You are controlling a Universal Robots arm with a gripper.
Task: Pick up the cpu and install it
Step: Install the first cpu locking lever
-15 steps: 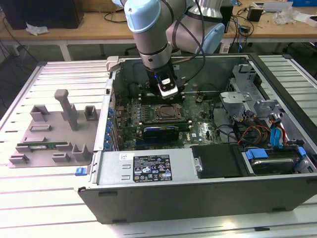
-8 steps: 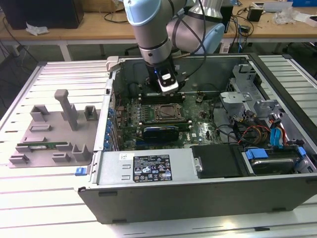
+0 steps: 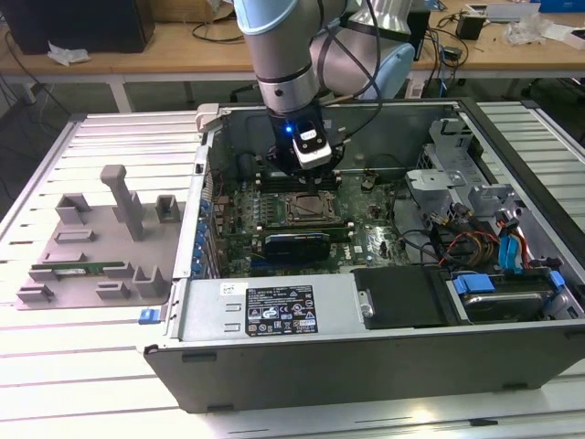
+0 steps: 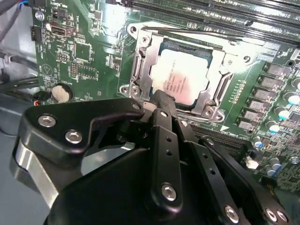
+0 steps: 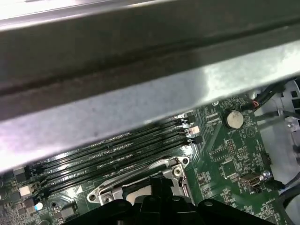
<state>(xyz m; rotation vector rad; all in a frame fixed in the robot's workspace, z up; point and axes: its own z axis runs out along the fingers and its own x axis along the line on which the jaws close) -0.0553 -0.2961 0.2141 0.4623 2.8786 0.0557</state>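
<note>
Silver and matte, the cpu (image 4: 183, 75) is lying flat inside the socket's metal frame (image 4: 140, 70) on the green motherboard (image 4: 84, 61), and we are seeing our black gripper (image 4: 161, 105) hovering just above the frame's edge. Its fingers are sitting together, grasping nothing. In the exterior view, the gripper (image 3: 309, 169) is hanging inside the open grey case (image 3: 366, 361), whose walls are closing in on all sides.
</note>
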